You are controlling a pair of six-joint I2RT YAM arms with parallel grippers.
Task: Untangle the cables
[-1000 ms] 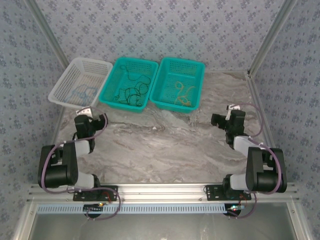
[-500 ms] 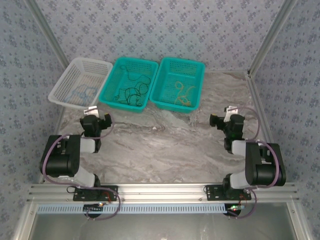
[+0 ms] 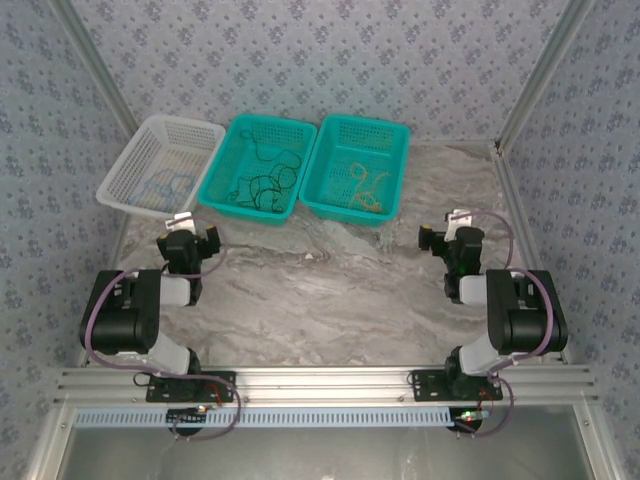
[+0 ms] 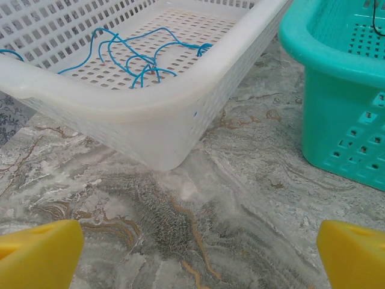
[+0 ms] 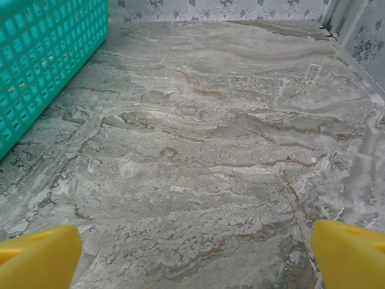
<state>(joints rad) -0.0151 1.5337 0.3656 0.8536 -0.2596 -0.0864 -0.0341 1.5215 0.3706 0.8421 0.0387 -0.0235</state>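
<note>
A marbled table (image 3: 330, 290) carries three baskets along its far edge: a white basket (image 4: 120, 102), a middle teal basket (image 3: 245, 212) and a right teal basket (image 3: 345, 212). They seem set out one per colour, to keep the cords from knotting together. Both arms sit folded near their bases, the left claw (image 4: 198, 253) and right claw (image 5: 195, 253) each spread wide and empty over bare table. The blue cable (image 4: 135, 57) lies loose in the white basket just ahead of the left claw. The black cables (image 3: 262, 188) clump in the middle basket, and the yellow cable (image 3: 368, 185) rests in the right one, well ahead and left of the right claw.
</note>
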